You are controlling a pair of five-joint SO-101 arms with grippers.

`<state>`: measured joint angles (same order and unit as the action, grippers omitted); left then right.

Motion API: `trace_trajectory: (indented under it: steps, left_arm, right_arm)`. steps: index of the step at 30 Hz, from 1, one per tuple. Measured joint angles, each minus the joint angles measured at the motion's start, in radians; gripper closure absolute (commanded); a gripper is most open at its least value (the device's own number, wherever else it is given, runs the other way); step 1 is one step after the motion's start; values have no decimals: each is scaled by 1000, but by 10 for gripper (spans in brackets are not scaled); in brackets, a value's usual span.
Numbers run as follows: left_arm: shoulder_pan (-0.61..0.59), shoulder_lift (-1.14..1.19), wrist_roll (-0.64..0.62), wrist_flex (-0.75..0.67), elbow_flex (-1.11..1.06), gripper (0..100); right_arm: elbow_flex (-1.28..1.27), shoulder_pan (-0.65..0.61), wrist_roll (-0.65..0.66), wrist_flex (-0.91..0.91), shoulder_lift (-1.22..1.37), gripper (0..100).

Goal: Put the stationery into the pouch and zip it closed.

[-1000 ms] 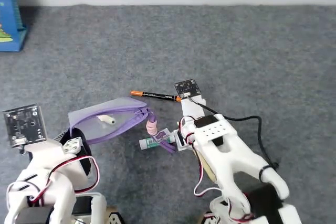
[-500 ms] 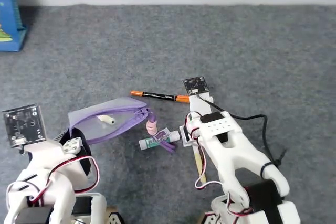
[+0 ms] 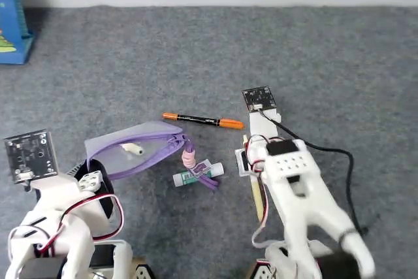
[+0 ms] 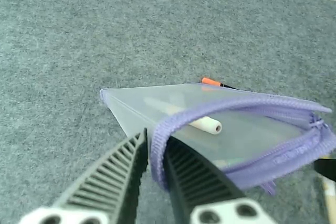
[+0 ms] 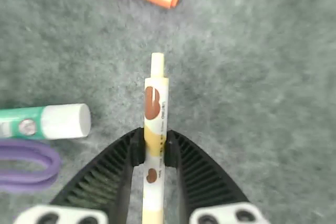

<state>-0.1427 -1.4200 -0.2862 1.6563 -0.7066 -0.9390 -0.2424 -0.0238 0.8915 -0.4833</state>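
The purple-zipped pouch [image 3: 117,145] lies open-mouthed on the grey tabletop [image 3: 326,63]. Its lip is clenched in the left tool [image 4: 153,145], and one white-tipped pen [image 4: 207,125] is already inside. The right tool [image 5: 154,139] grasps a cream pen [image 5: 156,103] just beside the glue stick [image 3: 198,173] and apart from the orange marker [image 3: 202,120]. Loading looks partway done. Next, the cream pen likely must cross the glue stick and line up with the mouth. Bare tabletop lies beyond the marker and on the right arm's outer side, while the approach to the mouth is crowded.
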Motion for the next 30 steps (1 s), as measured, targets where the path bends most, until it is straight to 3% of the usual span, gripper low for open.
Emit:
trace_trajectory:
  steps: [9, 23, 30]
  left_arm:
    - [0, 0, 0, 0, 0, 988]
    - [0, 0, 0, 0, 0, 988]
    - [0, -2, 0, 0, 0, 988]
  right_arm:
    - [-71, -25, 6, 61, -497, 991]
    - [-71, -371, 6, 133, -1046, 991]
    - [-71, -514, 6, -43, -1195, 991]
